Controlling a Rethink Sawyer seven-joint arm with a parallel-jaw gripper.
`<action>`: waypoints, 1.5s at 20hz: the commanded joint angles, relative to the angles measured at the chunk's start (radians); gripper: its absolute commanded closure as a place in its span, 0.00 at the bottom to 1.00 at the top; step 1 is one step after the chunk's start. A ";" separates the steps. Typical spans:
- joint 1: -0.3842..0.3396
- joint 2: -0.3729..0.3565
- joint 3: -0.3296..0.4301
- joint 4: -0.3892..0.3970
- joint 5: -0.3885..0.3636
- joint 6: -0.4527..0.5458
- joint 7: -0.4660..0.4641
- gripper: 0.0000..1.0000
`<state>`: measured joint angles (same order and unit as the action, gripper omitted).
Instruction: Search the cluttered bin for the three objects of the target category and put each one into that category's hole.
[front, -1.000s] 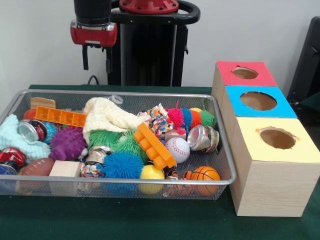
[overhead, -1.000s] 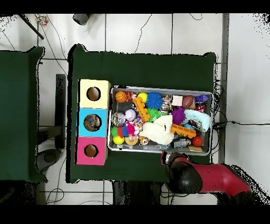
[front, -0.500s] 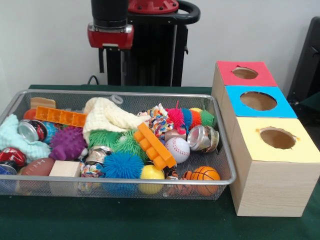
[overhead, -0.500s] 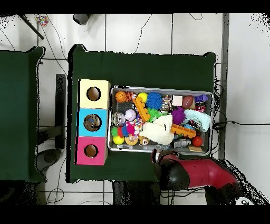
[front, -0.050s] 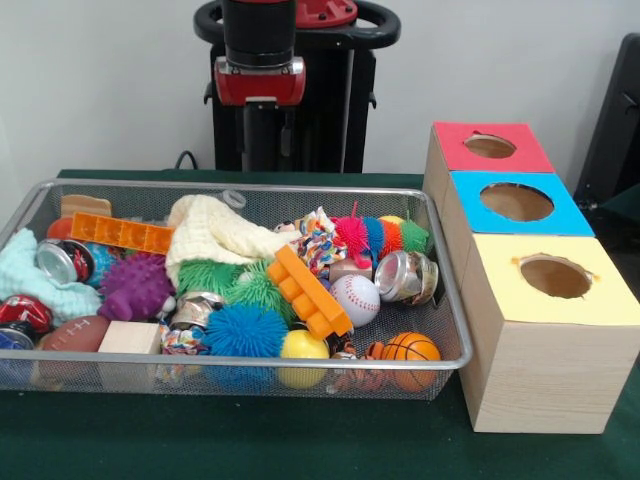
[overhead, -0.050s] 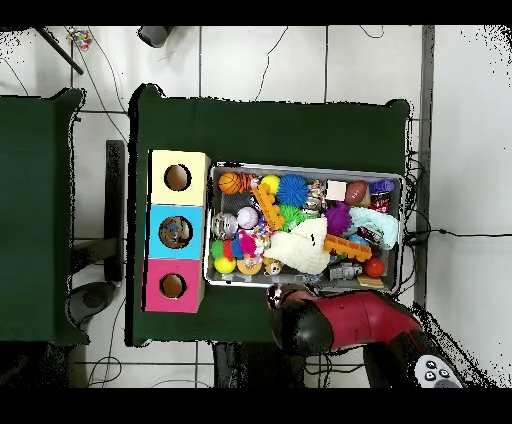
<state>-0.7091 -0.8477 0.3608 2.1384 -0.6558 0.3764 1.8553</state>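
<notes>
A wire bin (front, -0.050s: 250, 185) holds a jumble of toys: a baseball (front, -0.050s: 356, 298), a small basketball (front, -0.050s: 411, 348), a football (front, -0.050s: 72, 333), a yellow ball (front, -0.050s: 304, 346), a blue spiky ball (front, -0.050s: 245, 330) and a crushed can (front, -0.050s: 406, 276). Three boxes with holes stand right of it: red (front, -0.050s: 490, 147), blue (front, -0.050s: 516, 203), yellow (front, -0.050s: 555, 277). My gripper (front, -0.050s: 265, 150) hangs open and empty behind the bin's far rim, above the table. In the overhead view the gripper (overhead, -0.050s: 285, 300) sits just outside the bin (overhead, -0.050s: 305, 167), on the robot's side.
The bin also holds an orange toy brick (front, -0.050s: 308, 290), a flat orange piece (front, -0.050s: 121, 232), a cream cloth (front, -0.050s: 215, 232), a purple spiky ball (front, -0.050s: 135, 285), a wooden block (front, -0.050s: 130, 337) and another can (front, -0.050s: 63, 262). Green cloth covers the table.
The arm has swung sideways along the bin's far side, towards the boxes, at the same height. Nothing in the bin has moved.
</notes>
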 joint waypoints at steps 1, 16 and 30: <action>0.010 0.090 -0.013 -0.088 -0.033 0.040 0.010 0.00; -0.056 0.118 0.034 -0.147 -0.021 0.115 -0.099 0.00; -0.080 0.139 0.052 -0.197 -0.027 0.163 -0.121 0.00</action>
<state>-0.7727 -0.7532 0.3589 2.0757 -0.6559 0.4395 1.8553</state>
